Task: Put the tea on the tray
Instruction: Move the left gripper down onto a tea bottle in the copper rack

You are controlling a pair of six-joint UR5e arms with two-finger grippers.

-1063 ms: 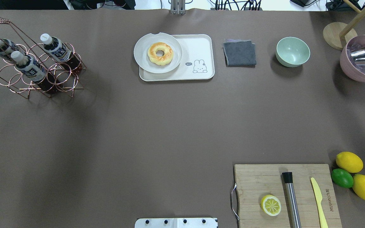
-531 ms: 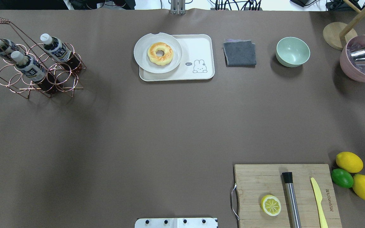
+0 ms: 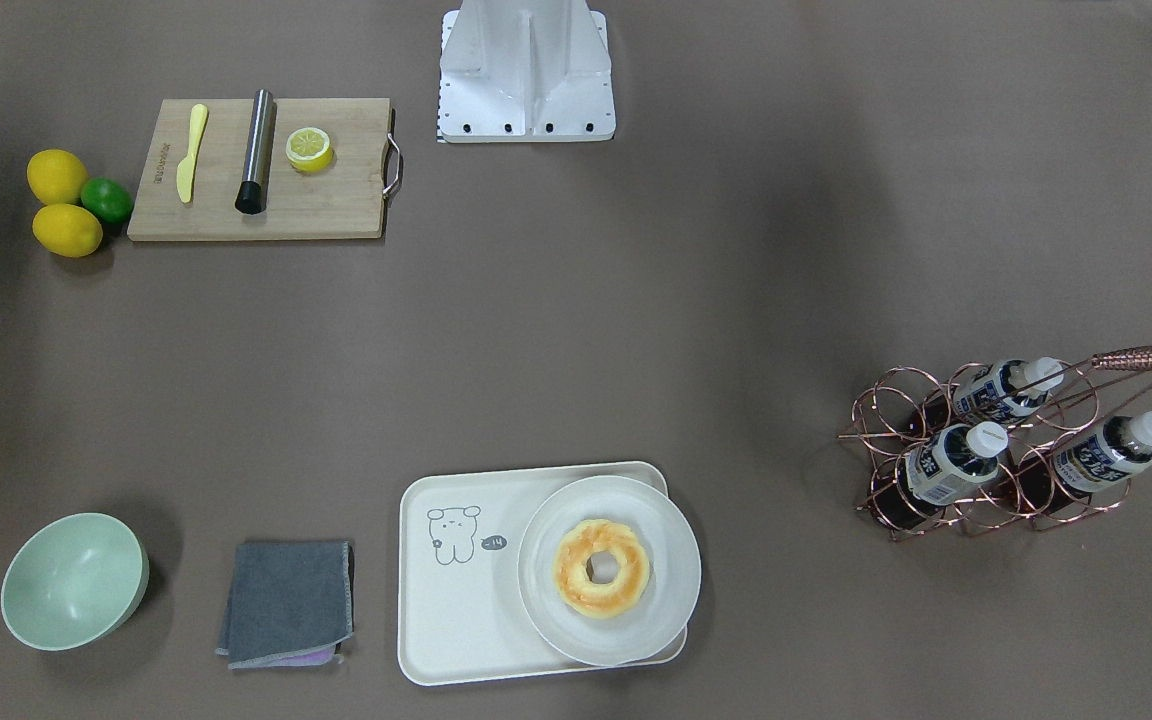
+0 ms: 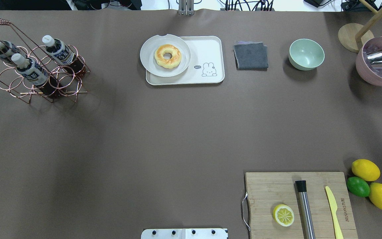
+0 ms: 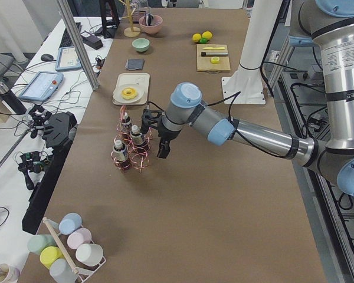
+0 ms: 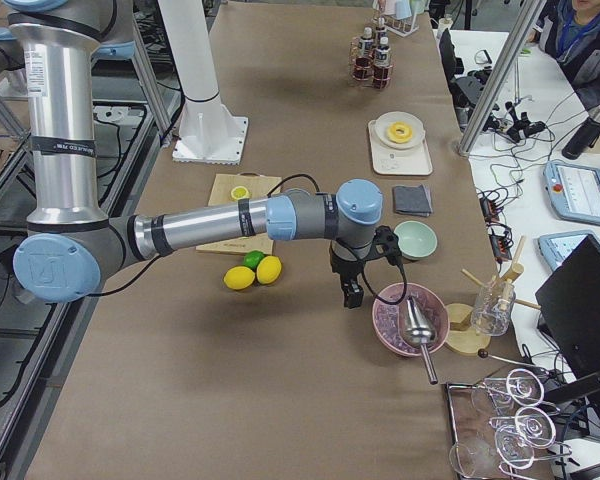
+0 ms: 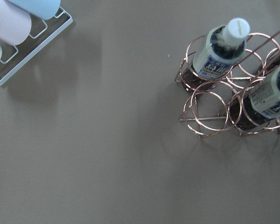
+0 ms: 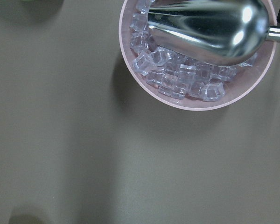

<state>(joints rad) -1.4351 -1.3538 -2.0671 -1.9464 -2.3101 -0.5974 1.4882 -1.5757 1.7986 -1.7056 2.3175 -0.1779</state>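
Note:
Three tea bottles [image 4: 57, 49] with white caps stand upright in a copper wire rack [image 4: 68, 83] at the far left of the table; they also show in the front-facing view [image 3: 941, 465] and the left wrist view [image 7: 219, 49]. The cream tray [image 4: 207, 49] with a drawn rabbit lies at the far middle [image 3: 456, 600]. My left gripper [image 5: 163, 147] hangs just beside the rack, above the table, apart from the bottles. My right gripper [image 6: 350, 290] hangs above the table next to a pink bowl. Both grippers show only in side views, and they are open.
A white plate with a donut [image 4: 165, 55] covers the tray's left half. A grey cloth [image 4: 250, 55], a green bowl [image 4: 306, 54] and a pink bowl of ice with a metal scoop [image 4: 380, 63] lie to its right. A cutting board [image 4: 267, 189] and lemons [image 4: 365, 169] sit near right.

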